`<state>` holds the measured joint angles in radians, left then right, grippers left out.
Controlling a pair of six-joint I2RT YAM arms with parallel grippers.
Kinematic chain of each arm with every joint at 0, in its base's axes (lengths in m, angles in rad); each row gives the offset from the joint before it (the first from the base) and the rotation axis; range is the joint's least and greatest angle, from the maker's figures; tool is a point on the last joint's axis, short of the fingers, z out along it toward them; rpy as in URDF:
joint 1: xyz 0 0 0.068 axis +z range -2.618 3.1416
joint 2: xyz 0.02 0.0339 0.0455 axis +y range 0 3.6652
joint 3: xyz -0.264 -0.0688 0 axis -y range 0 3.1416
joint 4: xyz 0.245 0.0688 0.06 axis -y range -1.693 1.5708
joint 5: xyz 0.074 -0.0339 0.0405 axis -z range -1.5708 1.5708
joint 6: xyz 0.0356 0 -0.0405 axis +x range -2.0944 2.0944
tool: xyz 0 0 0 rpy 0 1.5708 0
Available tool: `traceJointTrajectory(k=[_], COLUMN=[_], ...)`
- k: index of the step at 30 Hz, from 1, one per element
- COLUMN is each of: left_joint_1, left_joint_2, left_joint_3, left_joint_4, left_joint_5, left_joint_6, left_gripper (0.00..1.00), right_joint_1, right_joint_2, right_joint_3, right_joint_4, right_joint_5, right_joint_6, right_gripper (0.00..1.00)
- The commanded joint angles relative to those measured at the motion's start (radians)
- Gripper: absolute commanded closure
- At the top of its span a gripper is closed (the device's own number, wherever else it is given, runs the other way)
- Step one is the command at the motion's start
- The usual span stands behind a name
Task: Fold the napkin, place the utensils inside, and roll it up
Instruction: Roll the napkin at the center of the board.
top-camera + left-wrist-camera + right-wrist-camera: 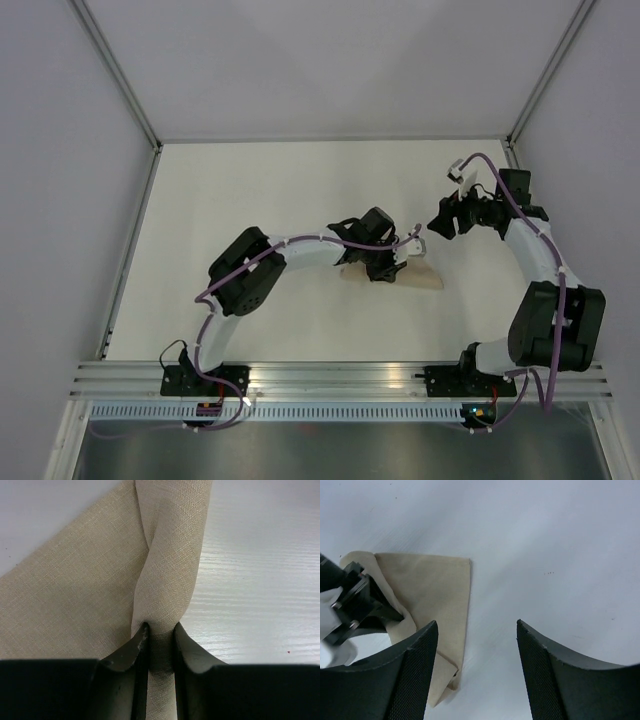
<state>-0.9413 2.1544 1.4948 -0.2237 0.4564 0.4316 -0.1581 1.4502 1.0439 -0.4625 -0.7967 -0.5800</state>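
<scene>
The beige napkin (pixel 421 276) lies folded at the middle of the table, with one edge gathered into a rolled ridge (pixel 172 555). My left gripper (pixel 160 627) is shut on that ridge, and cloth fills the gap between its fingers. In the top view the left gripper (pixel 385 264) sits over the napkin's left part. My right gripper (pixel 441 222) hangs up and to the right of the napkin, open and holding nothing. In the right wrist view the napkin (pixel 437 582) lies left of the right gripper (pixel 476 625). The utensils are hidden or out of view.
The white table (pixel 280 190) is walled by grey panels at the back and sides. A metal rail (pixel 330 378) carrying both arm bases runs along the near edge. The left arm (pixel 300 250) stretches across the table's middle.
</scene>
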Motion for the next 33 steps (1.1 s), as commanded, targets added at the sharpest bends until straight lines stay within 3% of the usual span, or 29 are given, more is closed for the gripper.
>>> traceJointTrajectory(k=[1, 10, 17, 27, 33], left_joint_1=[0.005, 0.041, 0.068, 0.09, 0.091], left_joint_2=[0.137, 0.246, 0.292, 0.341, 0.361], left_joint_3=[-0.005, 0.107, 0.162, 0.209, 0.228], left_joint_4=[-0.288, -0.414, -0.48, -0.522, -0.539], left_joint_5=[0.102, 0.168, 0.199, 0.229, 0.242], left_joint_6=[-0.077, -0.09, -0.099, -0.113, -0.114], left_gripper=[0.98, 0.98, 0.97, 0.96, 0.96], right_joint_1=[-0.008, 0.008, 0.204, 0.42, 0.517], right_joint_2=[-0.141, -0.416, -0.497, -0.429, -0.41], right_joint_3=[-0.073, -0.297, -0.51, -0.628, -0.642], right_joint_4=[0.019, -0.05, 0.068, 0.312, 0.367], right_joint_5=[-0.072, -0.076, 0.121, 0.327, 0.441], right_joint_6=[-0.049, -0.267, -0.302, -0.287, -0.284], right_gripper=[0.3, 0.3, 0.3, 0.32, 0.32])
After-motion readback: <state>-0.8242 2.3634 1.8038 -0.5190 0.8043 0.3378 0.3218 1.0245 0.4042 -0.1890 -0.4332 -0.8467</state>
